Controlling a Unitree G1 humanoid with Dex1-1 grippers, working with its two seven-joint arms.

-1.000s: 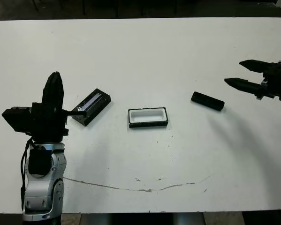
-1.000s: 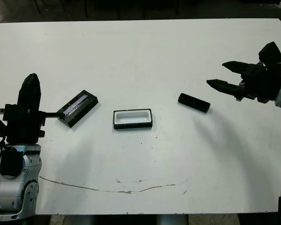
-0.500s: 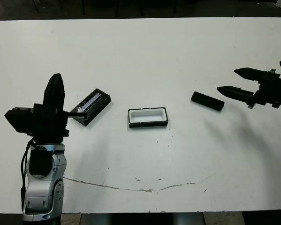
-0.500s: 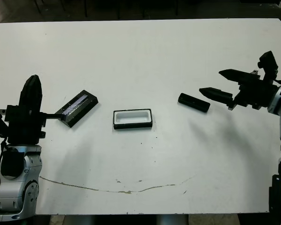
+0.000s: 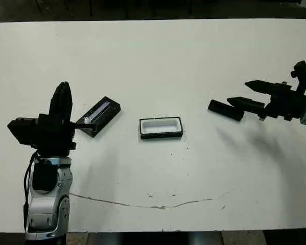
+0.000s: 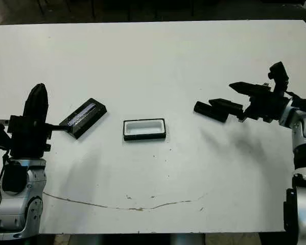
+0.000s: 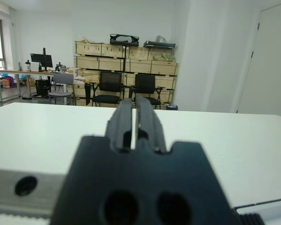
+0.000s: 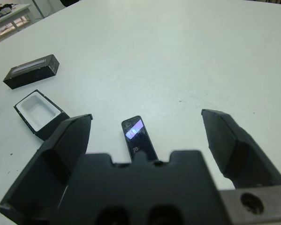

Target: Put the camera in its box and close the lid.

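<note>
The camera (image 5: 226,109), right of the box (image 5: 161,127), is being reached for by the wide-open, empty right gripper (image 5: 243,95); next it must be pinched.

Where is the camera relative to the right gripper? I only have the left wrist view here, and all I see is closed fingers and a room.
Observer: The camera lies flat on the table, below and ahead of the open fingers of the right gripper, not yet gripped.
Operator: Is the box ready?
Observer: Yes, the box sits open mid-table, its white lining bare.
Operator: And the lid?
Observer: The lid lies on the table just ahead of the left gripper, stripe up.
</note>
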